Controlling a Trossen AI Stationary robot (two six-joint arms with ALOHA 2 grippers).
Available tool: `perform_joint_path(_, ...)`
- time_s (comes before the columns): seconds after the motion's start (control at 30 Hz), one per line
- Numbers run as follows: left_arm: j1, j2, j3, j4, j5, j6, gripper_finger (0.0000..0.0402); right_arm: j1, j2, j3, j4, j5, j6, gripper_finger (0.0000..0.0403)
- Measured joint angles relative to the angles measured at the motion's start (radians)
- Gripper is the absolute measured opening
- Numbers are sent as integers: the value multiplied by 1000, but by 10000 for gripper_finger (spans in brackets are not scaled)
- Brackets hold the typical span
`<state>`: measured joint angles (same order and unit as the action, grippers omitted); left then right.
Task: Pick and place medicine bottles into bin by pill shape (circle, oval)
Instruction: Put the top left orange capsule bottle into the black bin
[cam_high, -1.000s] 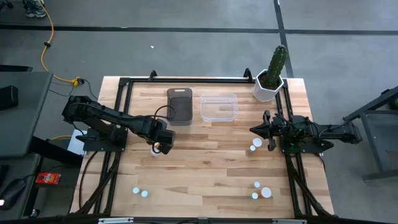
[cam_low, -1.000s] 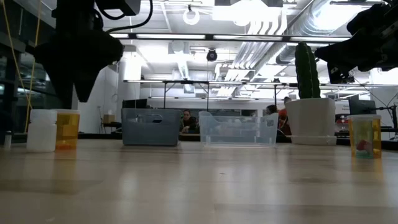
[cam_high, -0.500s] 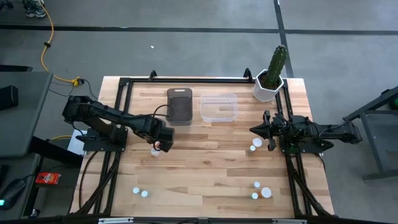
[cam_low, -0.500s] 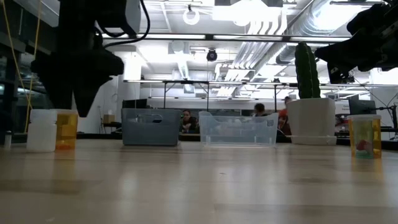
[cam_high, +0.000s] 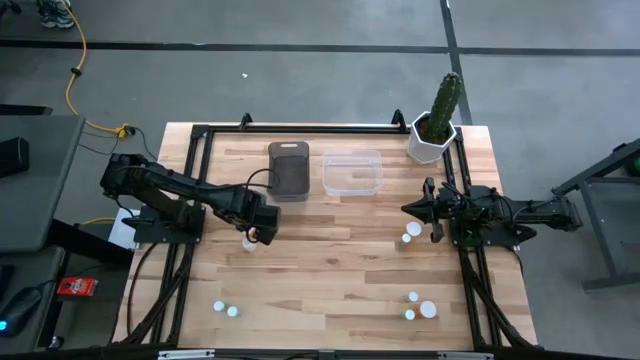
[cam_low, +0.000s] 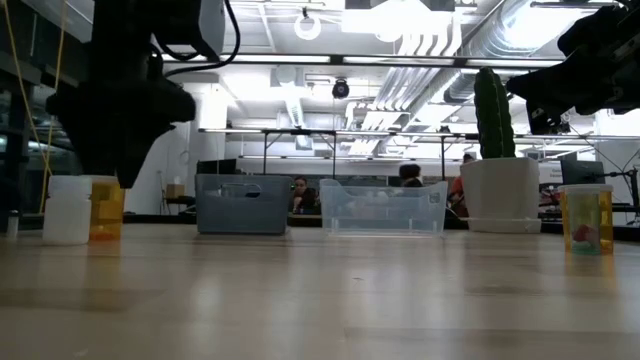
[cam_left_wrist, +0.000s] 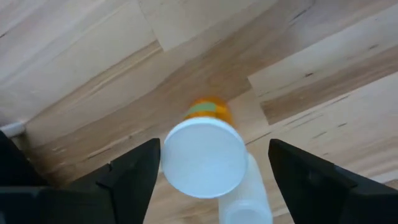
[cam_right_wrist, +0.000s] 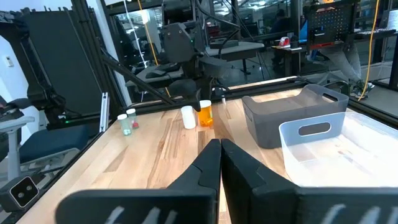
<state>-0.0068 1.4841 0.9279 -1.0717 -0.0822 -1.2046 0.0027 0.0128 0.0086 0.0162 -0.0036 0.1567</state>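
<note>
An amber bottle with a white cap (cam_left_wrist: 204, 157) stands upright on the table, with a white bottle (cam_left_wrist: 249, 199) right beside it. The pair also shows in the low view, amber (cam_low: 108, 208) and white (cam_low: 68, 209). My left gripper (cam_high: 257, 236) hangs over them, open and pointing down, with one finger on either side of the amber bottle's cap (cam_left_wrist: 214, 149). My right gripper (cam_high: 410, 209) is shut and empty at the table's right, above two more bottles (cam_high: 411, 236).
A dark grey bin (cam_high: 288, 170) and a clear bin (cam_high: 352, 173) stand side by side at the far middle. A potted cactus (cam_high: 437, 125) stands at the far right corner. More bottles stand at the front right (cam_high: 420, 306) and front left (cam_high: 225, 309).
My left gripper has come down a little toward the amber bottle and now has its fingers on either side of the cap. The bottles have not moved.
</note>
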Motion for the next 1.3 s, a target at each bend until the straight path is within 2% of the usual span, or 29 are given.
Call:
perform_joint_path(0.4, -4, 0, 0, -10, 20, 4, 271, 0, 0, 0, 0, 0, 0, 5)
perform_joint_path(1.0, -7, 41, 2, -10, 17, 39, 208, 0, 0, 0, 0, 0, 0, 5)
perform_joint_path(1.3, -6, -48, 4, -20, 17, 96, 195, 0, 0, 0, 0, 0, 0, 5)
